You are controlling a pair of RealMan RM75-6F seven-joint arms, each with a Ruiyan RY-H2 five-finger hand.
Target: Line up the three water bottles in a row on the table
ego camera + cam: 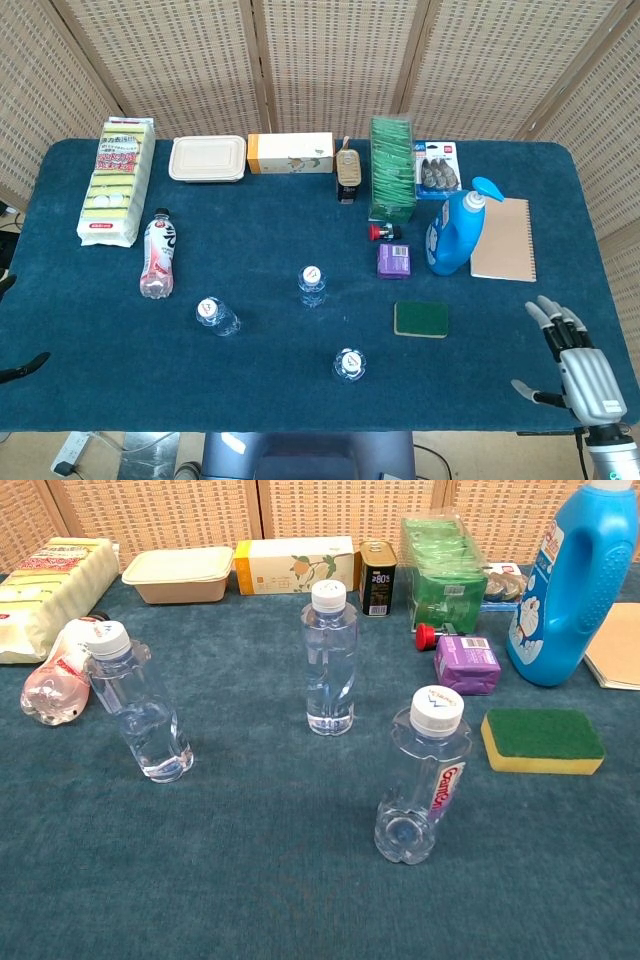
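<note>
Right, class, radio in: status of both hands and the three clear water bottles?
Right hand open at table edge; left hand barely in view. Three clear plastic water bottles upright, scattered, not in line. Green sponge beside nearest bottle.
</note>
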